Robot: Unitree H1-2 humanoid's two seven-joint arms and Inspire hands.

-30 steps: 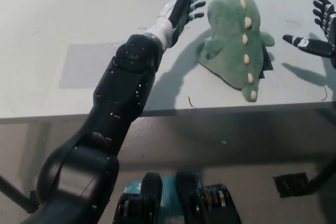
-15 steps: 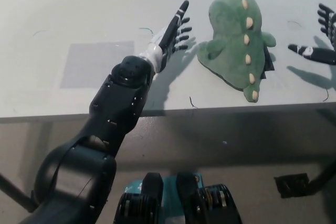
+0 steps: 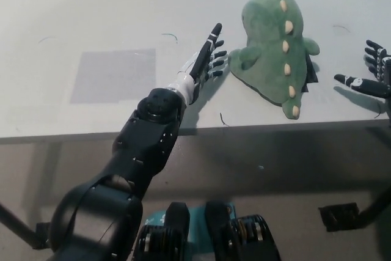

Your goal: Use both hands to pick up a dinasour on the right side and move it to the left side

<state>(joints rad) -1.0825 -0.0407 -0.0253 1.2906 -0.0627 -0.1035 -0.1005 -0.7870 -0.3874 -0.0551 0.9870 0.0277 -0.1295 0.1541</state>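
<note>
A green plush dinosaur (image 3: 275, 41) with a row of cream spikes lies on the right part of the white table (image 3: 73, 10). My left hand (image 3: 208, 59) reaches over the table just left of the toy, fingers spread and open, a small gap from its side. My right hand (image 3: 372, 73) hangs at the picture's right edge, open with fingers apart, a short way right of the dinosaur's tail end. Neither hand touches the toy.
A grey rectangular patch (image 3: 113, 74) marks the table's left part. The table's front edge (image 3: 256, 128) runs across the picture just below the dinosaur. A dark object (image 3: 339, 215) sits on the floor at the lower right.
My left hand has drawn back toward the table's front and lower, staying beside the toy. My right hand has dropped nearer the front edge. The dinosaur has not moved.
</note>
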